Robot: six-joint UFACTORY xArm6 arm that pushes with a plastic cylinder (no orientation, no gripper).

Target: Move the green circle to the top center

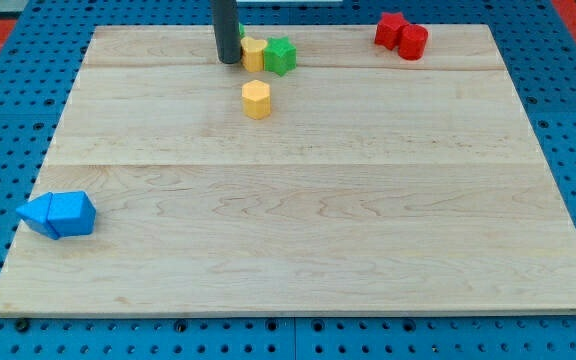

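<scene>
Your rod comes down from the view's top edge, and my tip [229,60] rests on the wooden board [298,230] near its top centre, a little toward the view's left. It is a bare rod end with nothing to open or close, and it holds nothing.

At 3 o'clock from my tip, touching or nearly touching it, you see a yellow block [254,54], its shape hard to make out. Pressed against that block's 3 o'clock side is a green block [281,56] with a notched, star-like outline. A sliver of green [241,31] peeks out at about 1 o'clock from my tip, just behind the rod; you cannot tell whether it is the green circle, since the rod covers most of it.

At 5 o'clock from my tip, well apart from the top cluster, stands a yellow hexagonal block [256,99] alone.

Far off at 3 o'clock, in the board's top right corner, two red blocks [401,35] sit touching each other. At 7 o'clock, near the left edge low down, two blue blocks [58,214] lie pressed together.
</scene>
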